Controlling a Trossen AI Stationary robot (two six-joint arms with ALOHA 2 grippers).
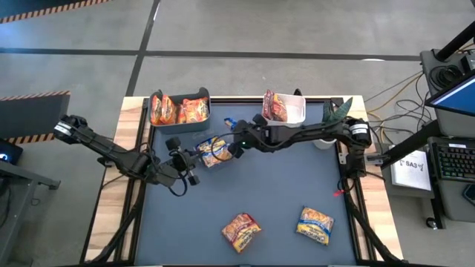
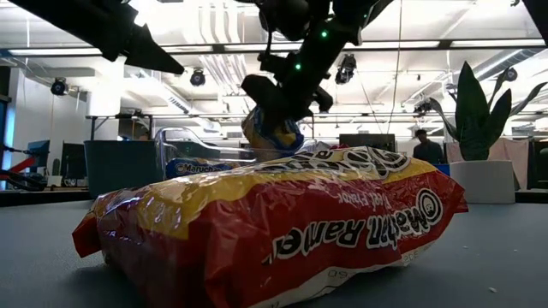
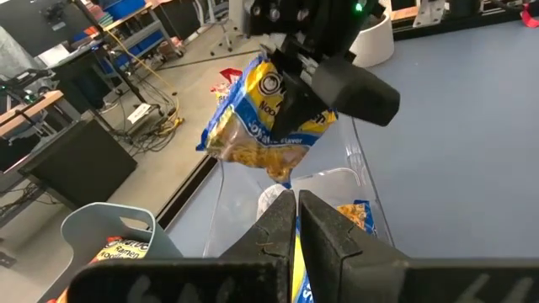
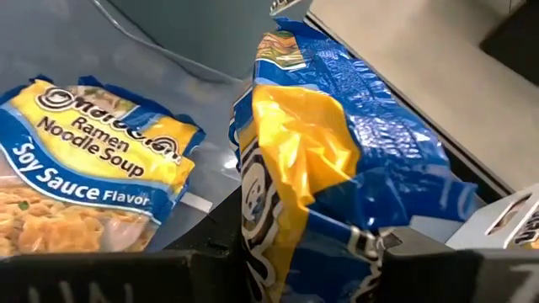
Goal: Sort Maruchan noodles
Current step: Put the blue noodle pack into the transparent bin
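You have two crinkly flat packets [image 1: 241, 231] loose at six o'clock; the right gripper [image 1: 231, 146] clamps a blue-yellow packet [image 1: 214, 150]; the left gripper [image 1: 185, 165] is together.

right tool [image 1: 236, 142] clamped mid-table, raised; left tool [image 1: 191, 168] closed nearby

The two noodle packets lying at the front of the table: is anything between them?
No. In the high view, only bare dark tabletop separates the red-orange packet from the blue-yellow packet.
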